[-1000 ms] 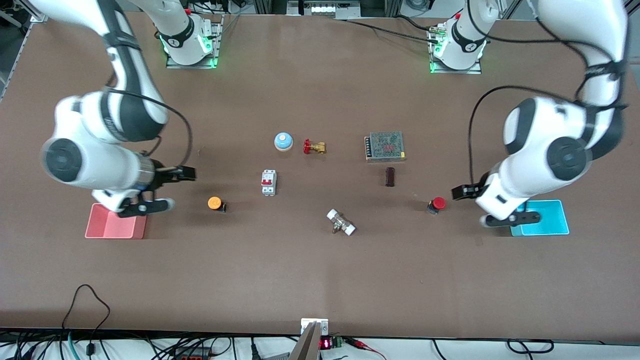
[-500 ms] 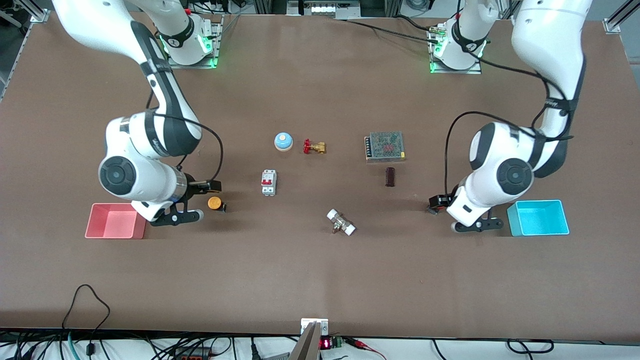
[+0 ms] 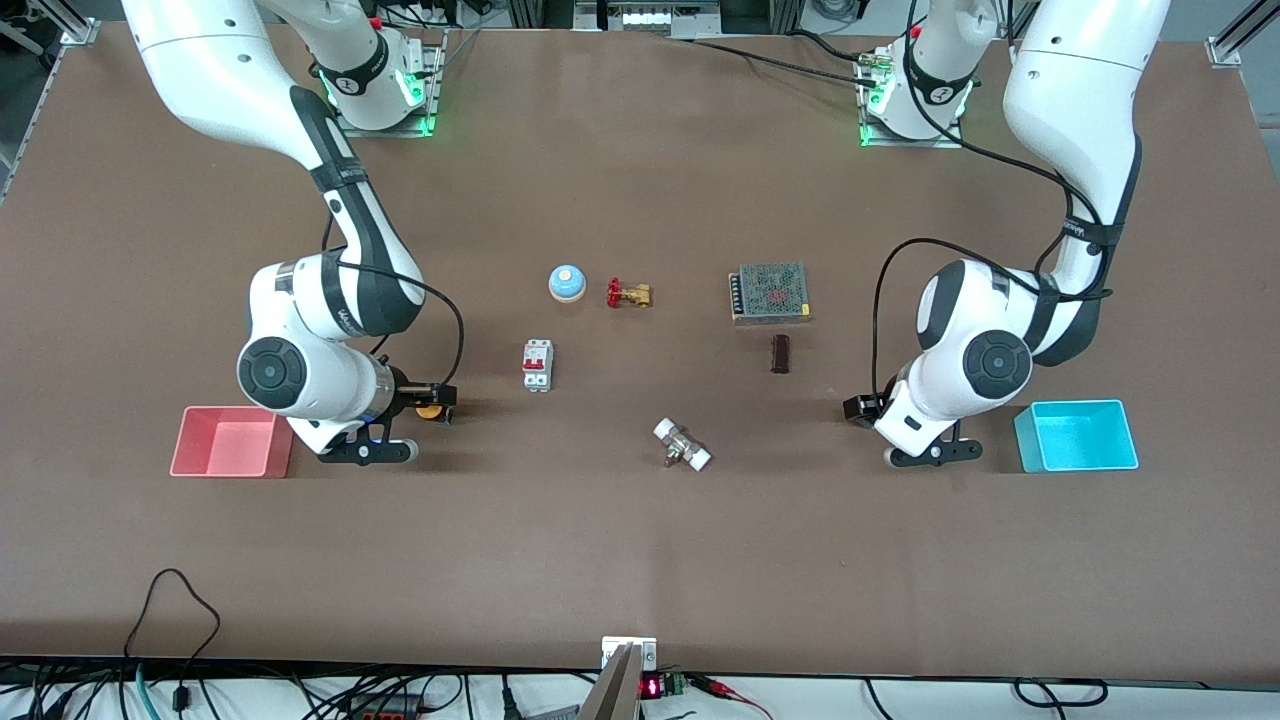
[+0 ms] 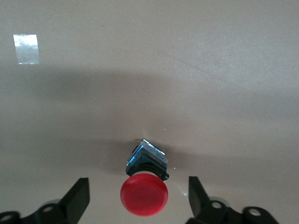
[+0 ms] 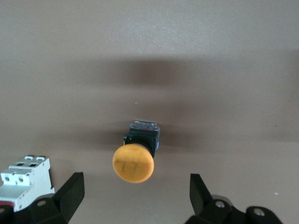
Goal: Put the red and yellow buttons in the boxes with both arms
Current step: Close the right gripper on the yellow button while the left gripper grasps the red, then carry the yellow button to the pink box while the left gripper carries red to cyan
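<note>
Our left gripper (image 4: 135,198) hangs over the red button (image 4: 144,193) with fingers spread wide, the cap between them, untouched. Our right gripper (image 5: 135,198) is likewise spread over the yellow button (image 5: 133,162). Beside the arms sit the cyan box (image 3: 1076,436) and pink box (image 3: 230,441). A white breaker (image 3: 537,365) lies farther off.

**Your table, read as a clock from the front camera, twelve toward the bases**
The right-end button (image 5: 133,162) sits between the spread fingers of the left gripper, with the right-end box (image 3: 230,470) at about its three o'clock. The left-end button (image 4: 144,195) sits between the spread fingers of the right gripper, with the left-end box (image 3: 1078,466) at its nine. Mid-table, the valve (image 3: 628,294) lies at three of the bell (image 3: 567,283) and the breaker (image 3: 537,365) at its seven.
</note>
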`<state>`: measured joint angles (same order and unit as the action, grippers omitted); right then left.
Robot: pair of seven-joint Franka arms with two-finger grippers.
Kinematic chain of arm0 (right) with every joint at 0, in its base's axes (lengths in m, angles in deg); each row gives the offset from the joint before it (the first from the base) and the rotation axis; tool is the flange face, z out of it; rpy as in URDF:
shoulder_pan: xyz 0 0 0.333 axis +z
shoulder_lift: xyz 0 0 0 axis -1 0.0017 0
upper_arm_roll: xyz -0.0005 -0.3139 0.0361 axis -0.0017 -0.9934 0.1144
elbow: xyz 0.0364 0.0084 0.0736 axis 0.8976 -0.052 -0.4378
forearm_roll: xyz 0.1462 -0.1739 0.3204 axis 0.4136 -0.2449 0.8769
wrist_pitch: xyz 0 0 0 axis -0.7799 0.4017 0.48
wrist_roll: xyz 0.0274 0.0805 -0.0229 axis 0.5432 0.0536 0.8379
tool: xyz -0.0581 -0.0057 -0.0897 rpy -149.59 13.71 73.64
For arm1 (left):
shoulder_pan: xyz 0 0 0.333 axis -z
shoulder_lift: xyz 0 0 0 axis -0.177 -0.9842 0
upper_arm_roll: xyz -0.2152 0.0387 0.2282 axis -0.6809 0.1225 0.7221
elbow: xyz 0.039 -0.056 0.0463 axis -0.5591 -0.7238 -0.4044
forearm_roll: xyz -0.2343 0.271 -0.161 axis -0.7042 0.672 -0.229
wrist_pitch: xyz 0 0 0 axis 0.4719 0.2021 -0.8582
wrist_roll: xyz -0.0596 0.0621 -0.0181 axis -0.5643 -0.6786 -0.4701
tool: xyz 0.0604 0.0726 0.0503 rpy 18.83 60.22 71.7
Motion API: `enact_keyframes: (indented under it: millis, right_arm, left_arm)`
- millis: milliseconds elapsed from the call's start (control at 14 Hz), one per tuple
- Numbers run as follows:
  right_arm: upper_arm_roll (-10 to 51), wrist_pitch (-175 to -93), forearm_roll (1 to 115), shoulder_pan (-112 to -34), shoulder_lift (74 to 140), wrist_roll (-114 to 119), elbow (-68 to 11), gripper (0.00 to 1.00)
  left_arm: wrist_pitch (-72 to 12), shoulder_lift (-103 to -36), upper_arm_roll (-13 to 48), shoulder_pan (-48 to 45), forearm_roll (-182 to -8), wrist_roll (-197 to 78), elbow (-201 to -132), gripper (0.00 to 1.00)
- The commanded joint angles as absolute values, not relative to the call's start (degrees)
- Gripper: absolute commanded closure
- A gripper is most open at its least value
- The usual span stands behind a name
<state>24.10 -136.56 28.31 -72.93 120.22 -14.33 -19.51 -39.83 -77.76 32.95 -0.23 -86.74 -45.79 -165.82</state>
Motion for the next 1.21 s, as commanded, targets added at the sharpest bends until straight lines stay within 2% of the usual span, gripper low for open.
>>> enact_keyframes:
  millis: [0, 286, 500, 786, 1143]
  right_arm:
    - [23.9, -137.9, 29.1, -72.0, 121.8, -15.9, -18.8, 0.0]
    - [23.8, -139.5, 28.3, -71.1, 123.5, -17.4, -18.8, 0.0]
    - [23.4, -139.8, 27.1, -71.2, 124.1, -17.4, -18.8, 0.0]
    - [23.3, -139.8, 25.4, -71.2, 124.1, -17.4, -18.8, 0.18]
    - [23.3, -139.5, 25.2, -71.4, 124.2, -16.9, -18.9, 0.58]
  left_arm:
    - [-40.2, -77.3, 33.0, 0.2, -87.5, -44.8, -166.3, 0.28]
    - [-39.7, -77.3, 33.0, 0.1, -87.5, -44.7, -166.6, 0.53]
    - [-39.6, -77.3, 33.0, 0.1, -87.5, -44.7, -166.6, 0.65]
    - [-36.1, -76.3, 33.1, -0.9, -87.5, -45.2, -165.3, 0.69]
    - [-33.2, -73.7, 33.8, -5.3, -86.9, -47.1, -162.4, 0.69]
